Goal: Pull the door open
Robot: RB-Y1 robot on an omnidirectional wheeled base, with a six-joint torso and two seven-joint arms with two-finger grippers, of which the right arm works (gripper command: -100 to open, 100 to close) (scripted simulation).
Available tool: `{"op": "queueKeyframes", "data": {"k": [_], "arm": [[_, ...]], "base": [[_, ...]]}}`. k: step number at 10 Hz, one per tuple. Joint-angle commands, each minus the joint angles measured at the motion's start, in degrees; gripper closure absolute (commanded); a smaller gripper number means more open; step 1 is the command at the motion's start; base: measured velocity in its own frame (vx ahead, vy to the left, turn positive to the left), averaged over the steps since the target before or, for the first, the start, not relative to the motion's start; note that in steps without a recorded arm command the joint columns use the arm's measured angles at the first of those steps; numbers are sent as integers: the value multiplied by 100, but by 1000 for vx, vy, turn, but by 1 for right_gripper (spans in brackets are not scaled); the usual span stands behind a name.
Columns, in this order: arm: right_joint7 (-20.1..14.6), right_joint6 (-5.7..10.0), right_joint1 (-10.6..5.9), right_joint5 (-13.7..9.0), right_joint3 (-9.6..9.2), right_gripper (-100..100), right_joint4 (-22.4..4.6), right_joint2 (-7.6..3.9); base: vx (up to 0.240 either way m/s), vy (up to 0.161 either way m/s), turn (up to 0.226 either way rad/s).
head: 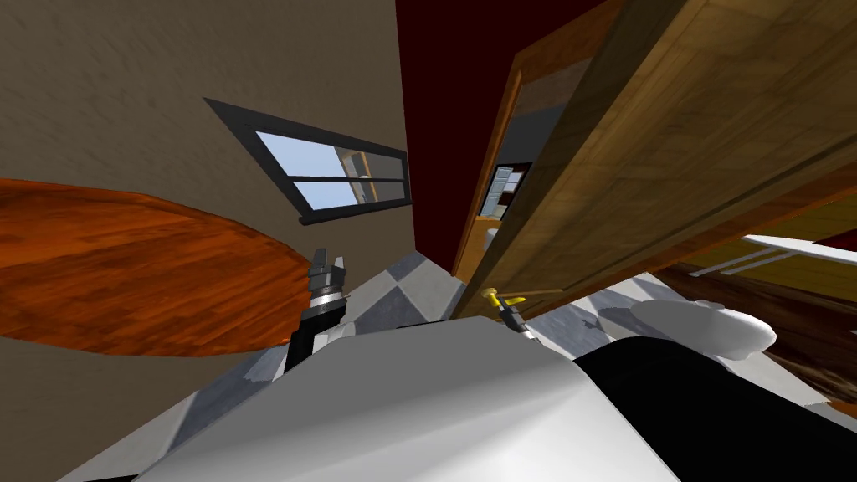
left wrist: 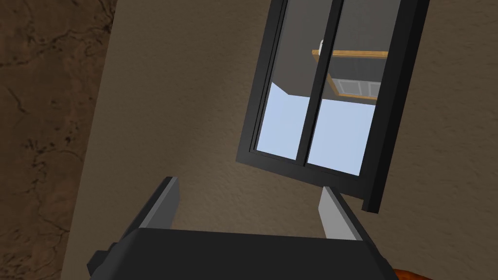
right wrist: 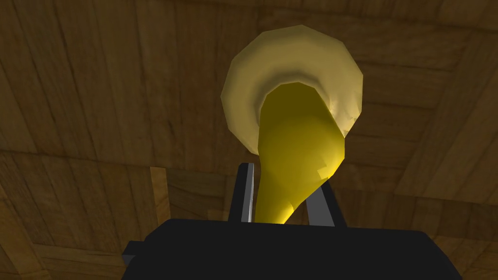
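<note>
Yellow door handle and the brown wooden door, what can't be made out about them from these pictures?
1. Yellow door handle: right wrist view, its free end is hidden behind the dark body of the right gripper, which is shut on it.
2. Brown wooden door: head view, its far end is cut off by the top and right edges.
3. Doorway gap: head view, what lies beyond is too small to name.

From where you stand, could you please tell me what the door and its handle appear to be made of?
The door looks like wood: brown boards with grain lines and seams, matte finish. The handle is smooth, shiny yellow with a highlight, likely brass-like metal, though the render leaves that open; its round plate is paler and duller.
</note>
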State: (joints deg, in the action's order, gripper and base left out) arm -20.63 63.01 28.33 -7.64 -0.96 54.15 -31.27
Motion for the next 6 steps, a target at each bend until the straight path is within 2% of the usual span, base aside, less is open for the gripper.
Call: {"op": "queueKeyframes", "data": {"k": [1,6], "arm": [[-25,57,-29,10,-15,100,-64,-28],[-90,208,-107,37,-56,100,-232,-102]], "base": [[-147,-30,159],[-198,-48,140]]}}
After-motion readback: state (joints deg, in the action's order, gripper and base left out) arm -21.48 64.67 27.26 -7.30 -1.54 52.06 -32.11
